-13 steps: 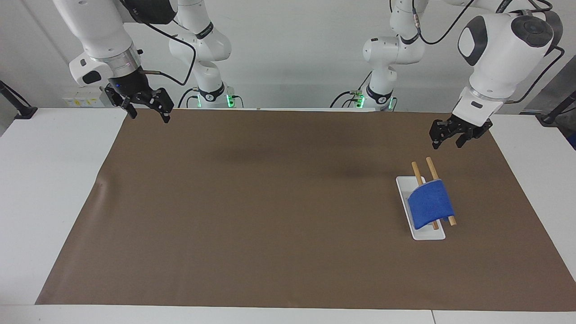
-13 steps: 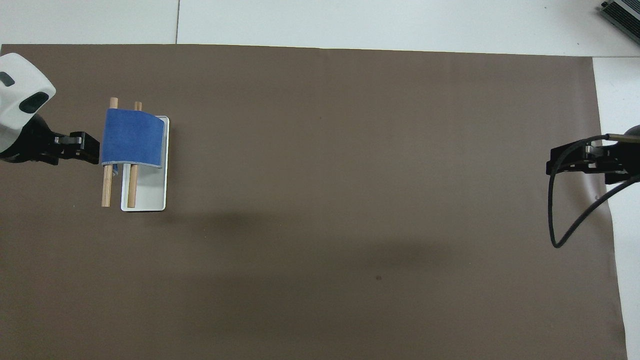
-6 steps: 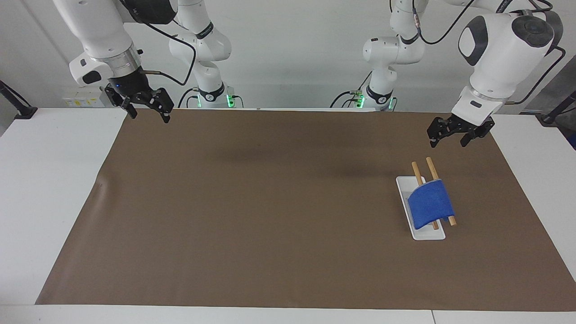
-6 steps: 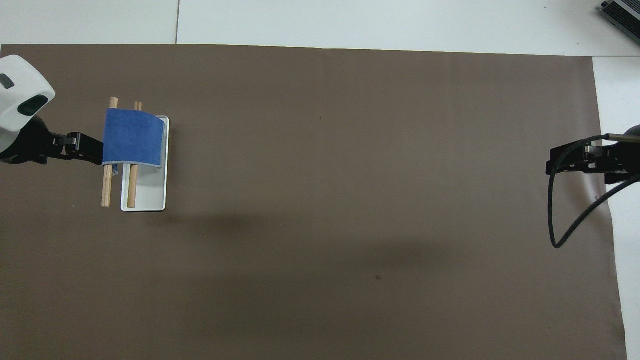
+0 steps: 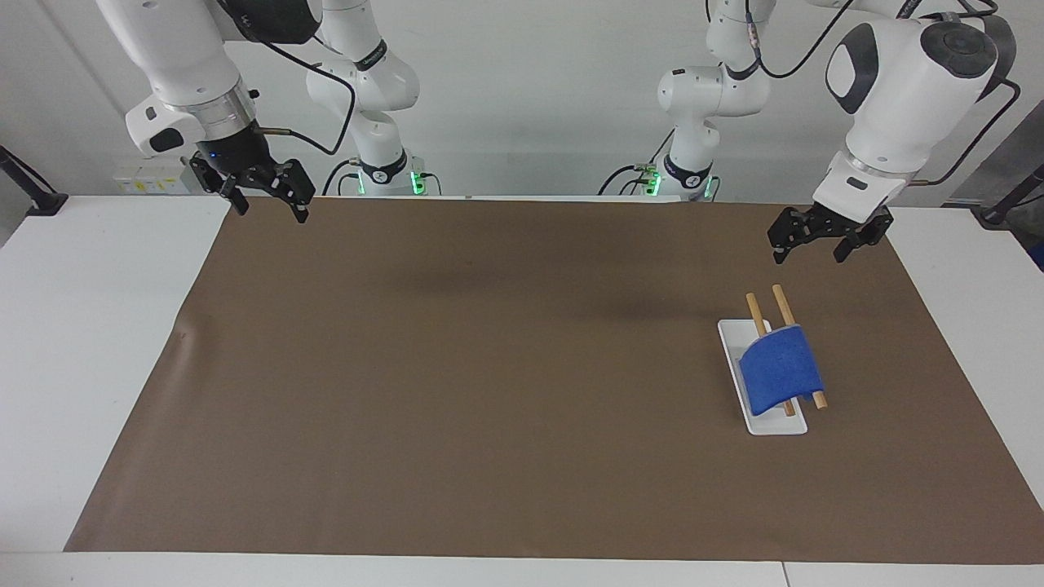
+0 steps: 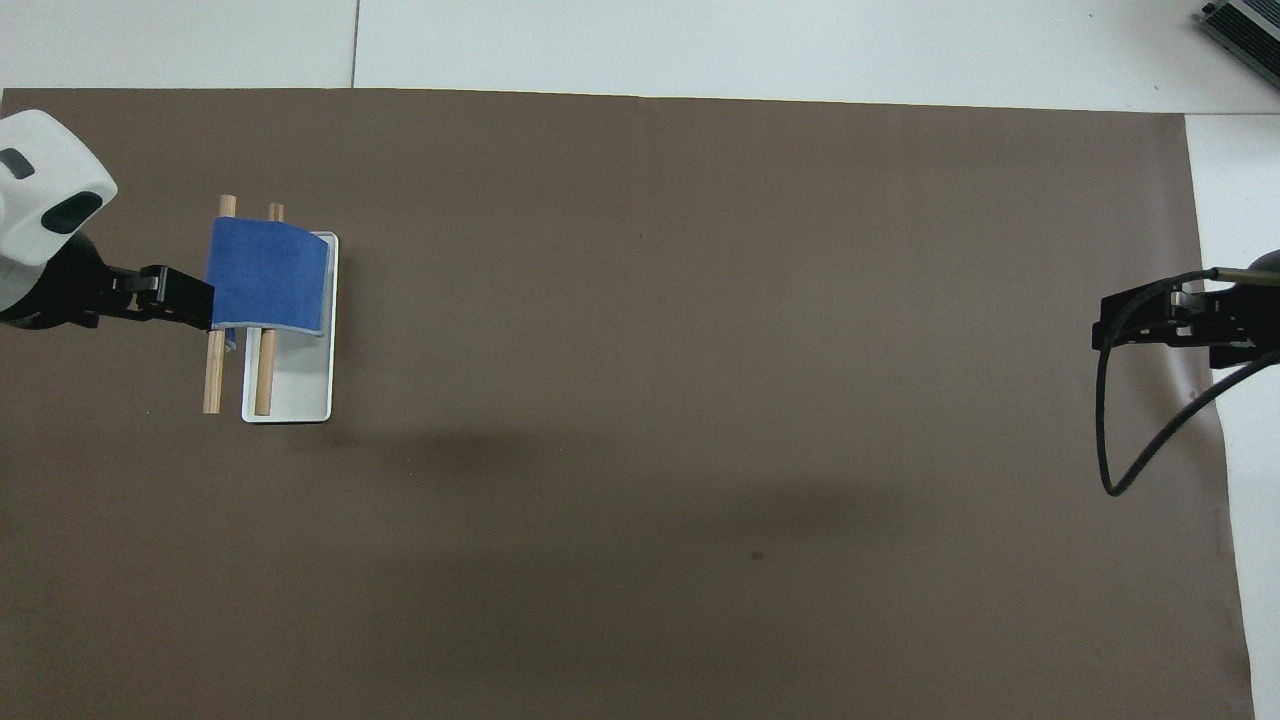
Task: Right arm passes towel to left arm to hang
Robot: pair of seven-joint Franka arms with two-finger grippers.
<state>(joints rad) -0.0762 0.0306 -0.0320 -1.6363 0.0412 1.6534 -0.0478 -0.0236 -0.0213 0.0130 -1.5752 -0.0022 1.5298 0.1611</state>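
The blue towel (image 5: 779,367) hangs draped over the two wooden rods (image 5: 754,310) of the white-based rack (image 5: 771,424), toward the left arm's end of the table. It also shows in the overhead view (image 6: 268,280), on the rack (image 6: 295,395). My left gripper (image 5: 807,251) is open and empty, raised over the brown mat beside the rods' ends, clear of the towel. In the overhead view the left gripper (image 6: 195,305) sits at the towel's edge. My right gripper (image 5: 272,210) is open and empty, held high over the mat's edge at the right arm's end, and it also shows in the overhead view (image 6: 1105,330).
A brown mat (image 5: 489,391) covers most of the white table (image 5: 90,326). A black cable (image 6: 1110,440) loops down from the right arm's wrist. The mat's edge (image 5: 183,330) at the right arm's end is slightly wrinkled.
My left gripper has risen a little and drifted slightly toward the table's middle, its fingers spreading wider. The towel, the rack and the right arm have not moved.
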